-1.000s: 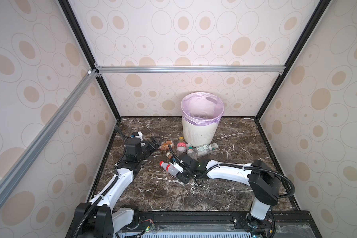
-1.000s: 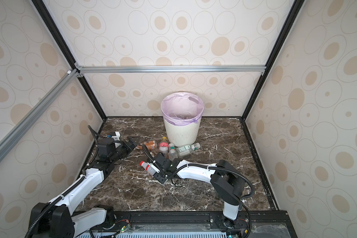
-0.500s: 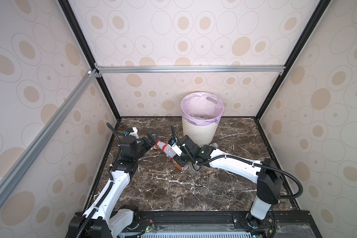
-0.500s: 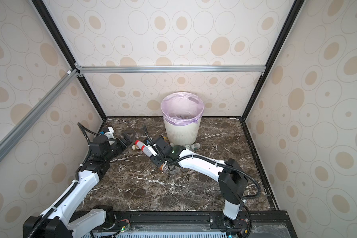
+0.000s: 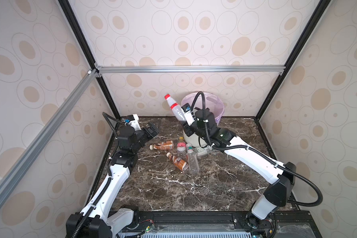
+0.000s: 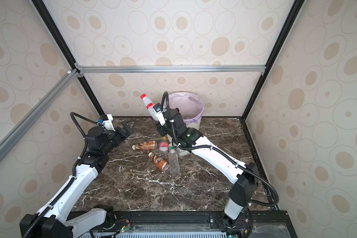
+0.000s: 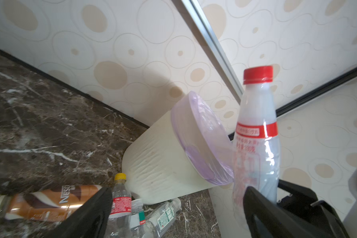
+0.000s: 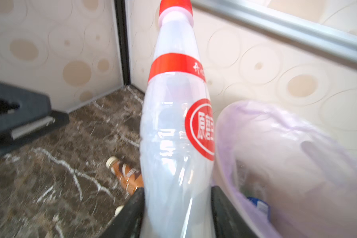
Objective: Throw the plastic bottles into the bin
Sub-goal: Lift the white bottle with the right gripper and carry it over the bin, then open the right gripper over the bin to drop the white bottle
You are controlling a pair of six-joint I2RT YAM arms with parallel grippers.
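Note:
My right gripper [image 8: 176,195] is shut on the lower end of a clear bottle with a red cap and red band [image 8: 173,123]. It holds that bottle [image 5: 174,108] tilted in the air, just left of the rim of the off-white, lilac-lined bin [image 5: 218,103]; the same shows in the other top view, bottle [image 6: 149,107] and bin [image 6: 194,103]. My left gripper [image 5: 153,128] hangs open and empty above the table's back left, its fingers [image 7: 95,206] framing the bin [image 7: 159,156]. Several bottles lie before the bin: two brown ones [image 5: 163,145] [image 5: 178,162] and clear ones [image 5: 193,162].
A clear bottle with a yellow cap [image 7: 120,197] and one with a green label [image 7: 163,216] rest against the bin's foot. Bottles show inside the liner [image 8: 286,144]. Patterned walls and black frame posts close in the dark marble table [image 5: 173,191].
My right gripper has lifted the red-capped bottle from the table up and back to beside the bin's rim. The left arm has risen a little and stayed open.

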